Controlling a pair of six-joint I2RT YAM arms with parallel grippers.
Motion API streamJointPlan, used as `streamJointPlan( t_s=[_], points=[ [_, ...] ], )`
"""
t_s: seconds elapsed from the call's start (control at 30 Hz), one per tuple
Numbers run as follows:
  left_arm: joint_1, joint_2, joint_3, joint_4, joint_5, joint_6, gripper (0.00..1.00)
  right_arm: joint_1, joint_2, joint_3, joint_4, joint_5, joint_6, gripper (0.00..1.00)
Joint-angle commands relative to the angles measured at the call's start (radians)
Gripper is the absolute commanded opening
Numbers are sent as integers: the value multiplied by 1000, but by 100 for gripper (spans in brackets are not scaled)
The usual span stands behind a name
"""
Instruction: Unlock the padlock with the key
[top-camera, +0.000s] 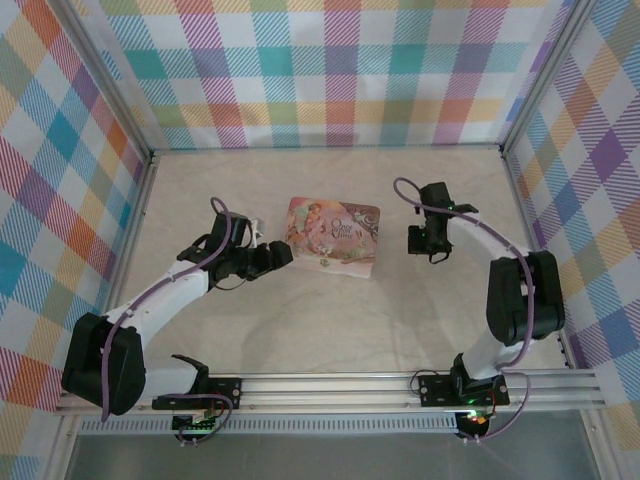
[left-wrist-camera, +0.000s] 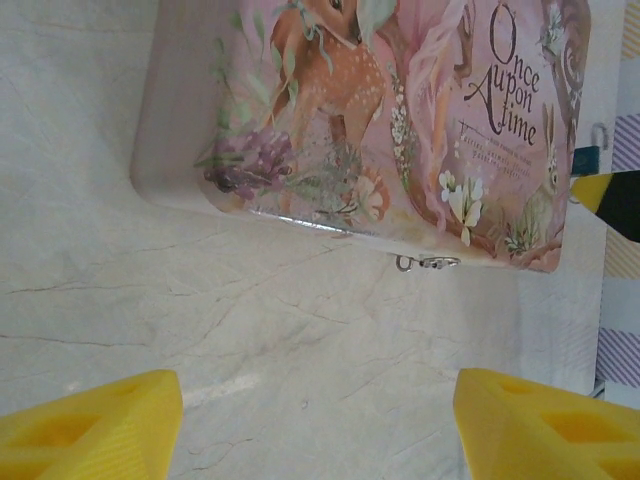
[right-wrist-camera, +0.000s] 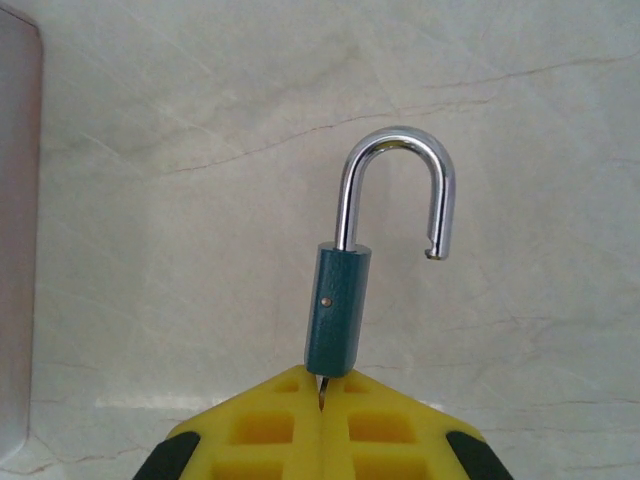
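Well, the right gripper (right-wrist-camera: 323, 402) was clenched tight on what looked like the key (right-wrist-camera: 322, 385), only a sliver of metal showing between its fingertips. The teal padlock (right-wrist-camera: 338, 305) stood straight out past those tips, perched on that sliver, clear of the table (right-wrist-camera: 200, 150). Its shackle (right-wrist-camera: 400, 180) was sprung free at one end, so by my reading the unlocking was as good as done. And there was the danger: the padlock seemed to hang on nothing but the key, so a quick swing or tilt of that wrist could have let it slide off and drop. A thin key could also have twisted in the pinch. The open hook of the shackle could have snagged something if it was carried close past the box (left-wrist-camera: 400, 120). Over on the other side, the left gripper (left-wrist-camera: 318, 400) was released, jaws wide with nothing between them. The box lay just ahead of its fingertips, with a small metal loop (left-wrist-camera: 427, 263) on the edge facing them. A push forward from there could have shoved the box along, and closing would have caught only air. The count: one padlock, one key as far as I could see, one box with one loop, two grippers.
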Motion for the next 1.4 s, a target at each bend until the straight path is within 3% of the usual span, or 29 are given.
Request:
streamJointPlan(
  t_s=[0.0,0.23,0.4,0.63,0.67,0.7,0.87,0.97,1.07,1.13,1.23,1.37],
  points=[
    [10,-18,-19,19,-9,-13,72,-9,41,48,-20,-53,30,3],
    [17,-34,-26,8,-18,-21,72,-22,110,67,-11,-60,58,7],
    [19,-48,-25,-7,-34,-27,73,-24,82,73,-28,-31,70,28],
    [39,-59,58,-120,-99,-5,77,-38,-58,47,-34,19,87,49],
    [43,-65,73,-144,-124,4,82,-38,-82,41,-30,22,94,54],
    [48,-72,92,-172,-156,15,100,-39,-113,27,-12,11,98,98],
    [78,-106,169,-266,-375,84,100,-38,-231,-37,93,4,123,100],
    [112,-108,197,-262,-552,141,100,-37,-270,-75,166,74,145,100],
    [133,-144,116,-86,-736,261,100,-36,-352,-208,385,102,86,100],
    [140,-170,5,122,-842,383,100,-34,-409,-335,592,135,0,100],
    [192,-172,-122,347,-829,490,100,-34,-450,-502,878,192,-145,100],
    [268,-50,-192,507,-793,459,100,-34,-395,-582,1064,265,-209,100]
  ],
)
